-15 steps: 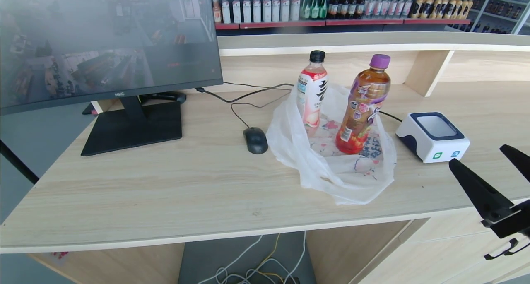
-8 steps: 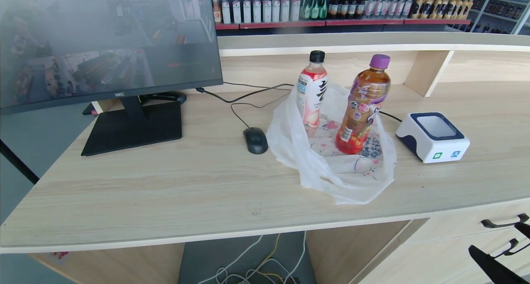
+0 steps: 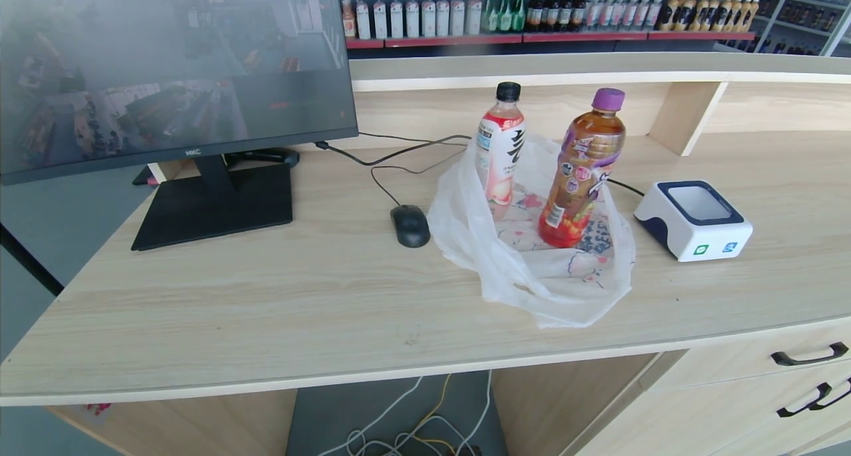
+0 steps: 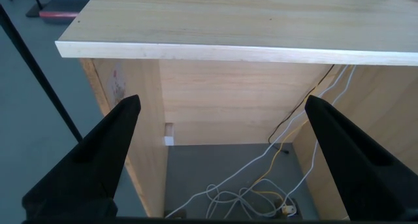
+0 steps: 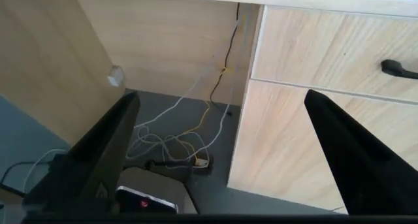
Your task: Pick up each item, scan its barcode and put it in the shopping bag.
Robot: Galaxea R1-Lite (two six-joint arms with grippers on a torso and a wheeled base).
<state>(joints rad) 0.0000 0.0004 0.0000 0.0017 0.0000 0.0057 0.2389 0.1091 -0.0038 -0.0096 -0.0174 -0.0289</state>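
The left gripper (image 4: 222, 101) hangs below the counter's (image 3: 266, 296) edge with its two fingers spread wide and nothing between them, facing the open knee space where loose cables (image 4: 243, 190) trail to the floor. The right gripper (image 5: 222, 96) is likewise spread and empty, low in front of the drawer fronts (image 5: 326, 51). Both sit well apart from the goods, which reads as a parked, out-of-the-way pose rather than an approach. Up on the counter, the white plastic shopping bag (image 3: 465, 223) lies slumped open, its walls around two upright bottles: a peach drink with a black cap (image 3: 500, 153) towards the back, and a tea bottle with a purple cap (image 3: 582, 170) nearer the barcode scanner (image 3: 693, 220), which stands just beside the bag, window facing up for an easy pass. With both items bagged, the task looks finished. A mouse (image 3: 410, 225) and a monitor (image 3: 166, 64) stand on the bag's other side.
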